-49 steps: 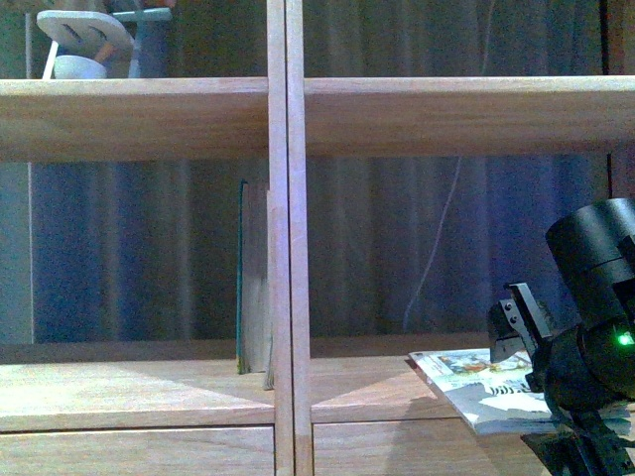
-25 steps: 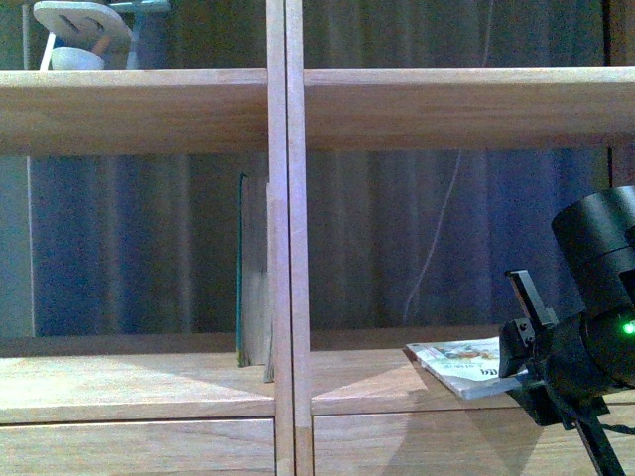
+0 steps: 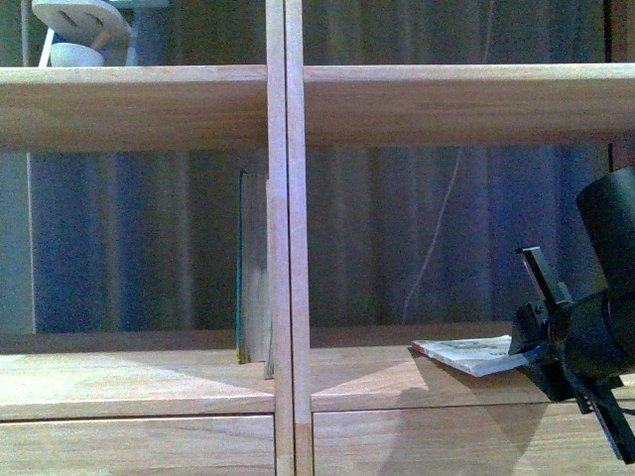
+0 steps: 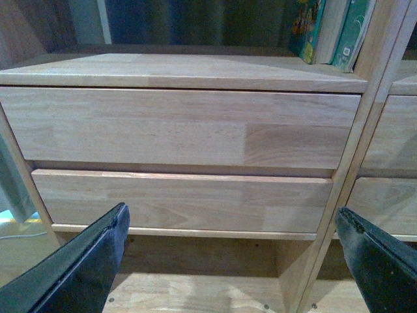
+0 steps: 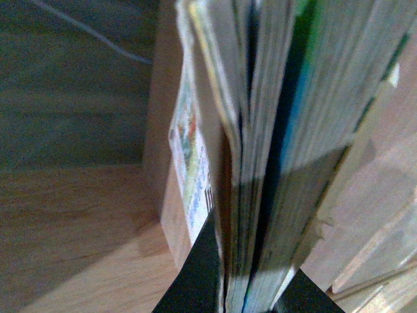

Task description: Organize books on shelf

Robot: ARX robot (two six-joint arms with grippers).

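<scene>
The shelf (image 3: pixel 288 248) is a light-wood bookcase with a central divider and drawer fronts (image 4: pixel 182 127). My right gripper (image 3: pixel 531 332) is shut on thin books (image 3: pixel 466 354), held about flat just above the lower right board. In the right wrist view the books (image 5: pixel 260 130) show edge-on between the fingers (image 5: pixel 199 274), one with a colourful cover. A teal-covered book (image 3: pixel 241 268) stands upright with others against the divider in the left compartment; they also show in the left wrist view (image 4: pixel 329 29). My left gripper (image 4: pixel 231 261) is open and empty, low in front of the drawers.
A pale round object on a stand (image 3: pixel 79 30) sits on the upper left board. A thin cable (image 3: pixel 437 238) hangs behind the right compartment. A dark curtain shows behind the shelf. The floor under the shelf (image 4: pixel 195 293) is wood.
My right gripper has moved right and up a little with the books, and the books have levelled out to lie nearly edge-on. The view has shifted slightly downward.
</scene>
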